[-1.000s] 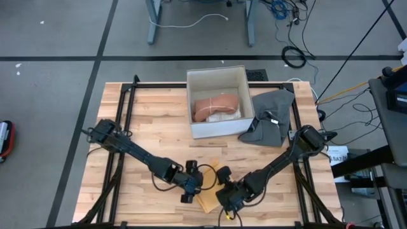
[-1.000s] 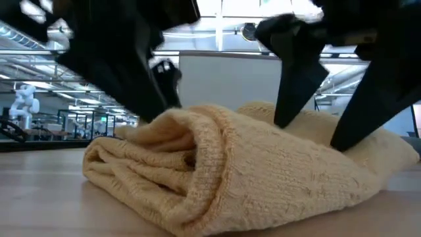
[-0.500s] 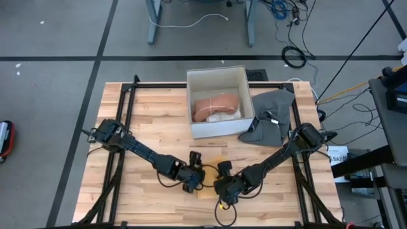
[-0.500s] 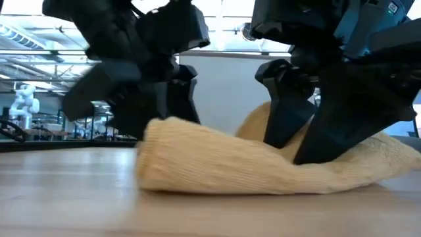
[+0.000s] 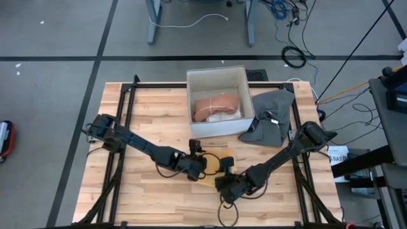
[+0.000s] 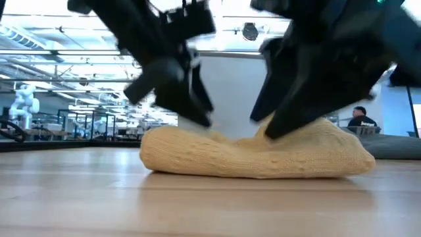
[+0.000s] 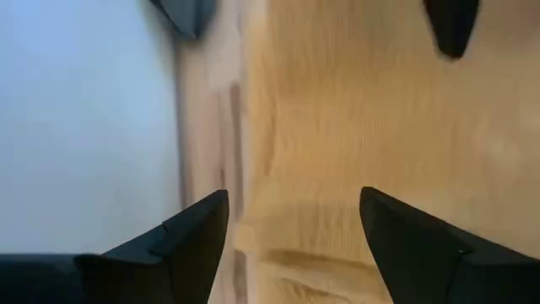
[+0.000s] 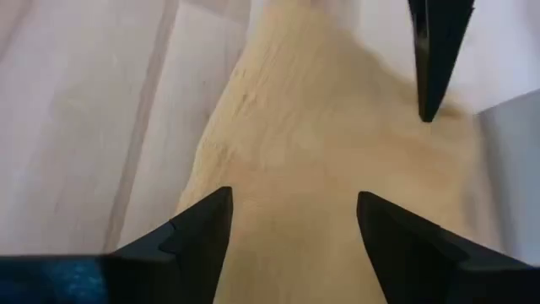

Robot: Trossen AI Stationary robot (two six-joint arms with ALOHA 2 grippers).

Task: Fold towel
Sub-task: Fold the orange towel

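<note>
The towel (image 6: 256, 155) is tan knit cloth, bunched into a low, long bundle that lies flat on the wooden table. From above only a strip of the towel (image 5: 213, 172) shows between the two arms. My left gripper (image 5: 198, 166) stands open over the bundle's left end (image 6: 164, 148). My right gripper (image 5: 224, 183) stands open over its right half. Both slant down onto it. Each wrist view shows the towel (image 7: 354, 127) (image 8: 312, 143) spread between that arm's own open fingers. My left gripper (image 6: 197, 122) comes down slanting from the table's left onto the top of the towel's left end (image 6: 191, 135). Its fingers are spread, with no cloth seen pinched between them. The towel lies on the table under it. My right gripper (image 6: 266, 128) comes down slanting from the table's right onto the towel's top near the middle (image 6: 276, 141). Its fingers (image 8: 396, 236) are spread over the cloth, and no pinch shows. The towel stays flat on the table.
A white box (image 5: 219, 130) holding a pinkish cloth stands at the far middle. Beside it, to the right, lies a grey cloth (image 5: 270, 117). Black frame rails (image 5: 127, 127) run along the table's sides. A person (image 6: 360, 120) shows far off in the room.
Both grippers have gone toward the table's far edge, and both have rolled at the wrist. The towel has slid with them away from the near edge. It has sunk from a tall, loose fold into a low, compact bundle.
</note>
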